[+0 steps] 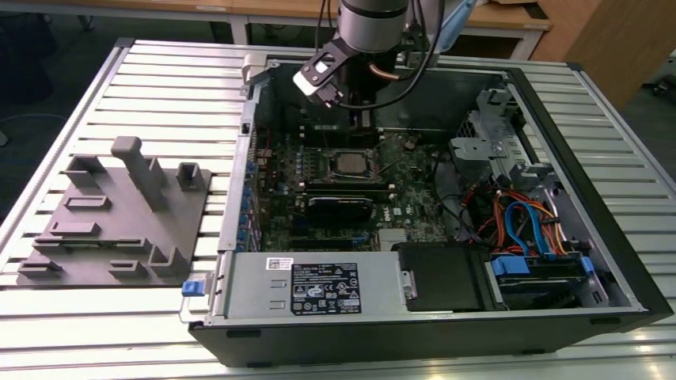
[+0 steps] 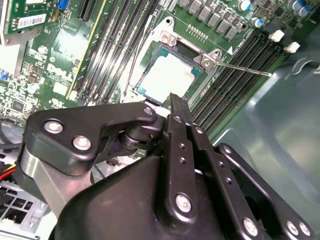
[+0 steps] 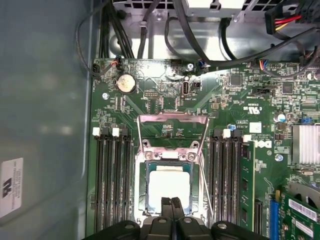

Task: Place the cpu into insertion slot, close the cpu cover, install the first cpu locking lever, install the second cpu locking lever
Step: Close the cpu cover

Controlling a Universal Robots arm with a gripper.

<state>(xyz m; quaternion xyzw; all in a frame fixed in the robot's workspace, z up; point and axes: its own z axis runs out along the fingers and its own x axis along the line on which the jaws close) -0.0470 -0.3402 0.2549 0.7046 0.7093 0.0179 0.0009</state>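
Note:
The cpu point(image 3: 170, 184) lies flat in the insertion slot point(image 3: 141, 197), its silver top facing up; it also shows in the second wrist view point(image 2: 167, 75) and the exterior view point(image 1: 349, 162). The cpu cover point(image 3: 172, 118) stands raised from its hinge at one edge of the socket, with green board showing through its window. A thin locking lever point(image 2: 245, 67) juts out beside the socket. My gripper point(image 3: 171, 201) hangs just over the cpu's near edge, shut with nothing between its black fingers. The tips point(image 2: 175, 97) sit close above the socket. The arm's wrist point(image 1: 372, 24) is over the case's back.
The open computer case point(image 1: 591, 158) lies on a slatted table. Long black memory slots point(image 3: 112, 185) flank the socket on both sides. A power supply box point(image 1: 306, 289), a drive bay and coloured cables point(image 1: 528, 222) fill the front. A grey fixture plate point(image 1: 116, 214) sits at the exterior view's left.

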